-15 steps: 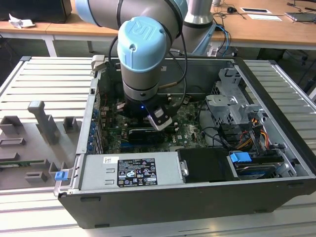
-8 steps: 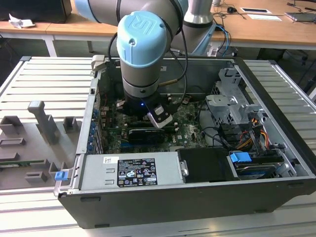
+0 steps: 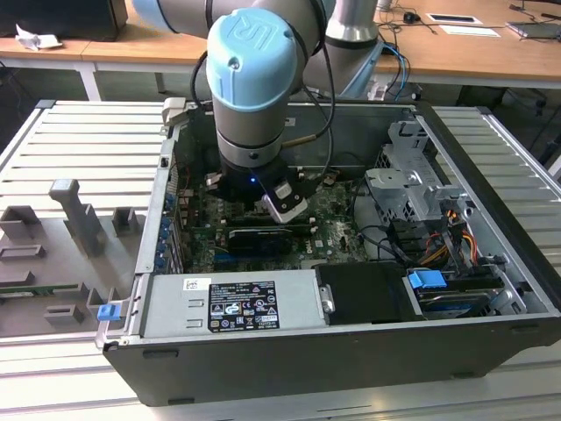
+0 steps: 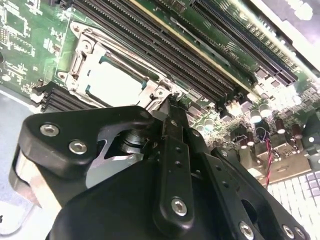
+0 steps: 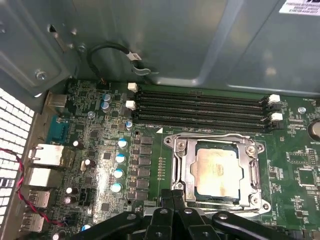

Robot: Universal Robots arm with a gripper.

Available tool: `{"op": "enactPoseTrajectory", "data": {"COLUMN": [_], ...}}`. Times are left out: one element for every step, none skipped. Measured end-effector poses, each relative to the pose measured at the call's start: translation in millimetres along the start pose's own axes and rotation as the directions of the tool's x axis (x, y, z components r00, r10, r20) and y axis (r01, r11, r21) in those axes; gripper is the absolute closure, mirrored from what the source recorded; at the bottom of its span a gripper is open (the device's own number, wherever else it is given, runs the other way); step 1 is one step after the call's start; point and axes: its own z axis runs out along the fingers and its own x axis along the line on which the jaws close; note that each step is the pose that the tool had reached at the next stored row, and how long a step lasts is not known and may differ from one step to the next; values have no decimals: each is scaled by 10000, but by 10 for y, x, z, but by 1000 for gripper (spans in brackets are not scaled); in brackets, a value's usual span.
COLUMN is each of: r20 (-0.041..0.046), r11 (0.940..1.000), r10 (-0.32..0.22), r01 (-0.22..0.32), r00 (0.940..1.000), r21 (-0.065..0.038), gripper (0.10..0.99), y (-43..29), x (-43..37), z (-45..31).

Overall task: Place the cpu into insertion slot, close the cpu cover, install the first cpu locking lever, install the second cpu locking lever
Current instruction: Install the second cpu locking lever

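Note:
The cpu lies flat in the insertion slot on the green board, its pale metal face showing through the cut-out of the cpu cover, which lies down over it. A thin locking lever runs along one side of the socket and another along the opposite side; I cannot tell whether they are latched. My gripper is shut, its tips together just at the socket's edge. In the second wrist view the gripper stands by a corner of the cover, close to the cpu.
Long black memory slots run beside the socket, with capacitors and rear ports on the other side. In the exterior view the arm's wrist reaches into the open case, between the drive cage and the case wall.

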Motion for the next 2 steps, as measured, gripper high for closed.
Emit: {"op": "enactPoseTrajectory", "data": {"r20": [1, 2], "r11": [10000, 10000], "r10": [0, 0], "r01": [0, 0], "r00": [10000, 10000], "r21": [-1, 0], "gripper": [980, 980], "y": [4, 9], "x": [0, -1], "z": [-11, -26]}}
